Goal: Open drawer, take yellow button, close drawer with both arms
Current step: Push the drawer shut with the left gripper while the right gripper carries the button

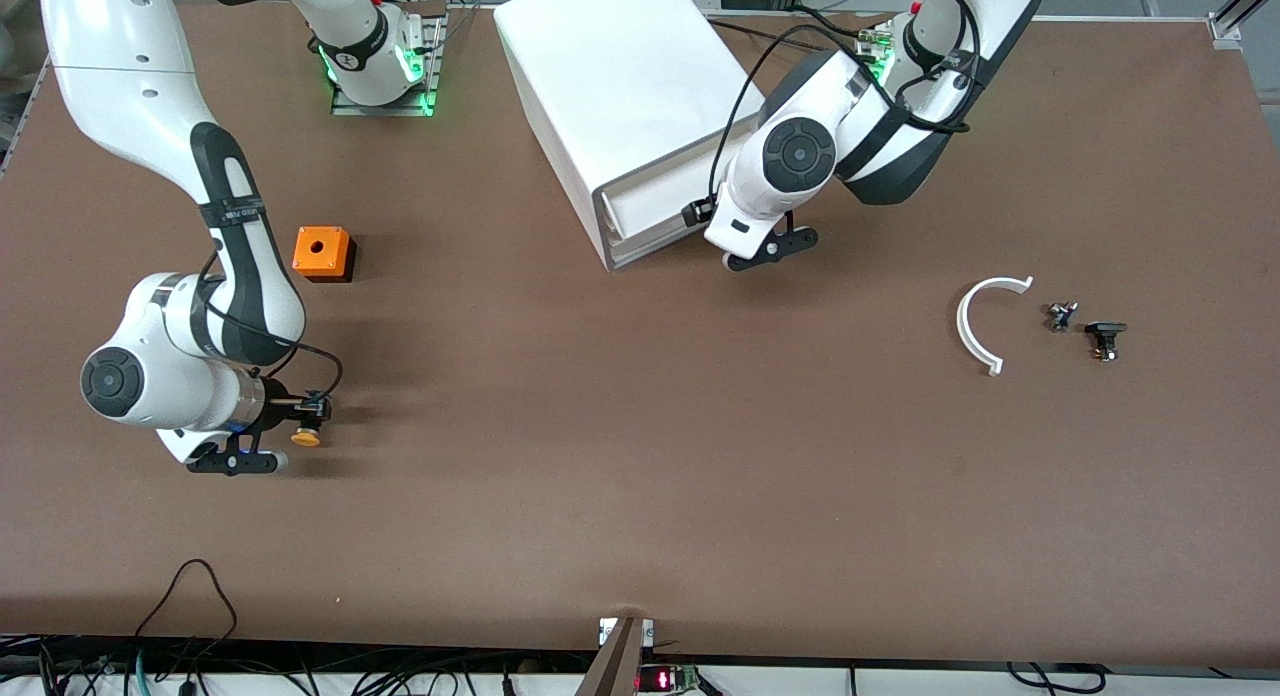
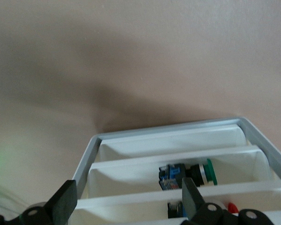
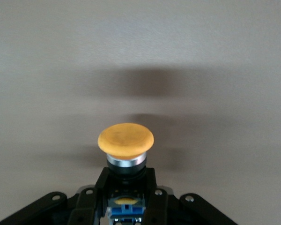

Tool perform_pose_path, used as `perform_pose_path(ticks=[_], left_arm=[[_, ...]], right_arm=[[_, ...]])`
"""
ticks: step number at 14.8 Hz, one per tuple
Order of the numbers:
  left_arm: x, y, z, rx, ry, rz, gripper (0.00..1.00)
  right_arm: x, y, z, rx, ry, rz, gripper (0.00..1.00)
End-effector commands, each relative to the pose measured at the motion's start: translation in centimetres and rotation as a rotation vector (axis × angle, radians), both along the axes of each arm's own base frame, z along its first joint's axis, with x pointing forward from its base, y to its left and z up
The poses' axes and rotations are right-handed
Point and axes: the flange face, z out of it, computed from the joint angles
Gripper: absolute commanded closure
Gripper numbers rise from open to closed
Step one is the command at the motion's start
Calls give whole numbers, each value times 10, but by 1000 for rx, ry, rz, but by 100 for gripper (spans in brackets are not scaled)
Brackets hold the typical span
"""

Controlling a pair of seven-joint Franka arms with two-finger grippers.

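My right gripper (image 1: pixel 310 422) (image 3: pixel 126 177) is shut on the button (image 1: pixel 306 437) and holds it just above the table near the right arm's end. The orange-yellow cap (image 3: pixel 126 139) sticks out past the fingertips, with the black body and blue band between the fingers. The white cabinet (image 1: pixel 610 86) stands at the table's middle, close to the arm bases. The drawer (image 1: pixel 645 204) is its uppermost tray; I cannot tell how far it stands out. At the cabinet's front, my left gripper (image 1: pixel 702 216) (image 2: pixel 129 206) is open, its fingers (image 2: pixel 65 202) spread across the white tray fronts (image 2: pixel 178 157).
A green-capped button (image 2: pixel 203 172) lies in one tray. An orange cube with a hole (image 1: pixel 322 253) sits nearer the right arm's base than the right gripper. Toward the left arm's end lie a white curved strip (image 1: pixel 975 326) and two small black parts (image 1: pixel 1062 316) (image 1: pixel 1105 338).
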Motion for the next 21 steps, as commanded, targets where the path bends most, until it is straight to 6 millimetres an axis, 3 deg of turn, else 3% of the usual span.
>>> perform_pose_path(ticks=[1, 4, 5, 7, 8, 12, 15, 21], left_arm=[[-20, -12, 5, -10, 50, -14, 1], [-31, -17, 6, -9, 101, -28, 1], [-33, -18, 6, -7, 108, -33, 1], [-34, -19, 6, -7, 110, -35, 1], [-35, -20, 3, -7, 116, -37, 1], [-33, -22, -2, -16, 127, -43, 1], [-25, -24, -9, -34, 138, -38, 1], [-26, -27, -7, -37, 144, -41, 1]], right_arm=[[-3, -3, -5, 7, -23, 12, 100], [-4, -3, -19, 3, -27, 7, 100], [-4, -2, -20, 2, -25, 0, 87], [-4, -1, -19, 5, -27, -5, 17], [-4, -1, -19, 6, -27, -4, 1], [0, 12, 0, 5, -51, 21, 1], [4, 21, 54, 7, -117, 61, 1], [-7, 10, 157, 19, -156, 68, 1]])
